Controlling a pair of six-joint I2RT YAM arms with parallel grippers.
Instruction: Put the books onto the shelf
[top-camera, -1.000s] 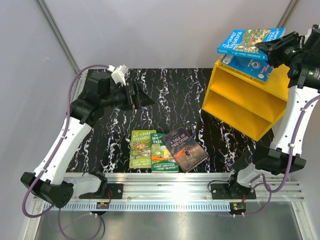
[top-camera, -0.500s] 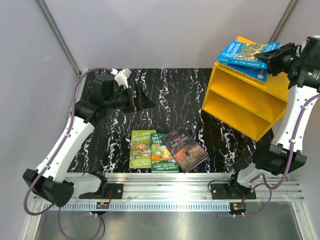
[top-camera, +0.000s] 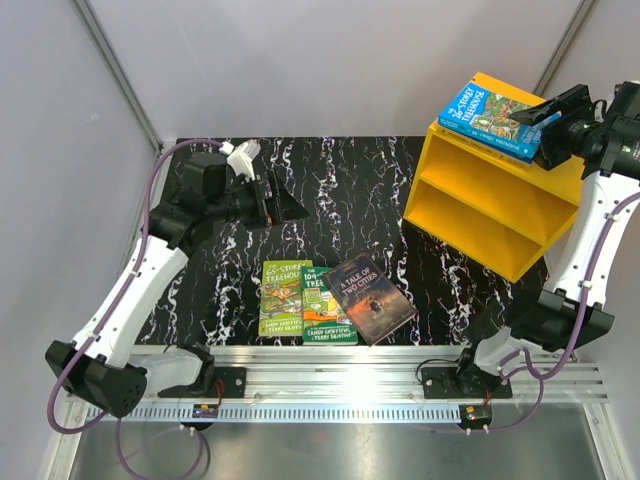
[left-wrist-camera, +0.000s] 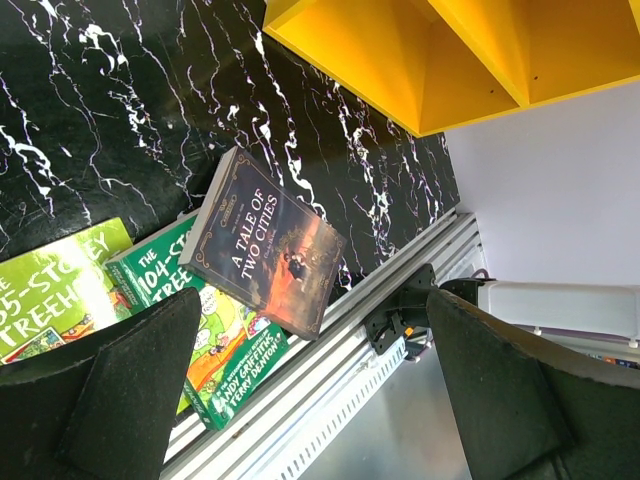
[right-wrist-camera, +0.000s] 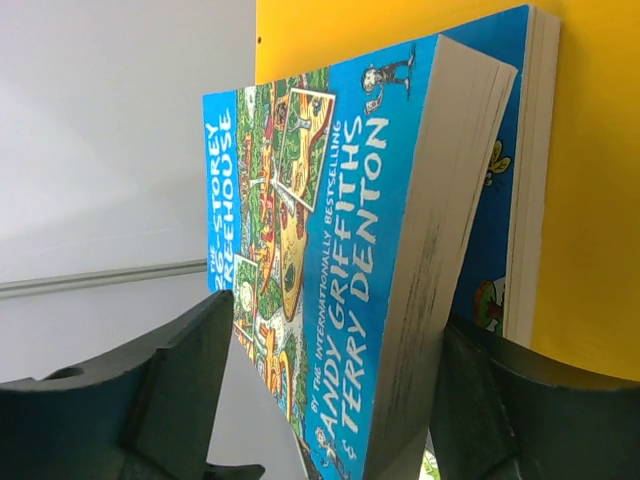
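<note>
From above, the yellow shelf (top-camera: 480, 205) stood at 2 o'clock on the black marbled table (top-camera: 350, 180), its open front facing 7 o'clock. The top blue book (top-camera: 490, 115) lay on its roof. The right tool (top-camera: 548, 112) sat at that book's 3 o'clock corner.

The right wrist view showed a lower blue book (right-wrist-camera: 487, 270) flat on the yellow roof beneath the first. It also showed the tool loosened: its fingers (right-wrist-camera: 150, 400) stood either side of the tilted upper book, with a sliver of wall visible between one finger and the cover. That cover read "STOREY TREEHOUSE" and "THE INTERNATIONALLY BESTSELLING ANDY GRIFFITHS & TERRY DENTON".

The left tool (top-camera: 288, 205) hung above the table at 10 o'clock, spread wide and empty.

Three books lay fanned at 6 o'clock near the rail. They were the left green book (top-camera: 283, 297), the second green book (top-camera: 325, 308) overlapping it, and the brown book (top-camera: 372, 298) on top at the 3 o'clock end.

The left wrist view gave the brown title plainly, "A TALE OF TWO CITIES". It also showed "104-" on the second green cover, which is small from above.
</note>
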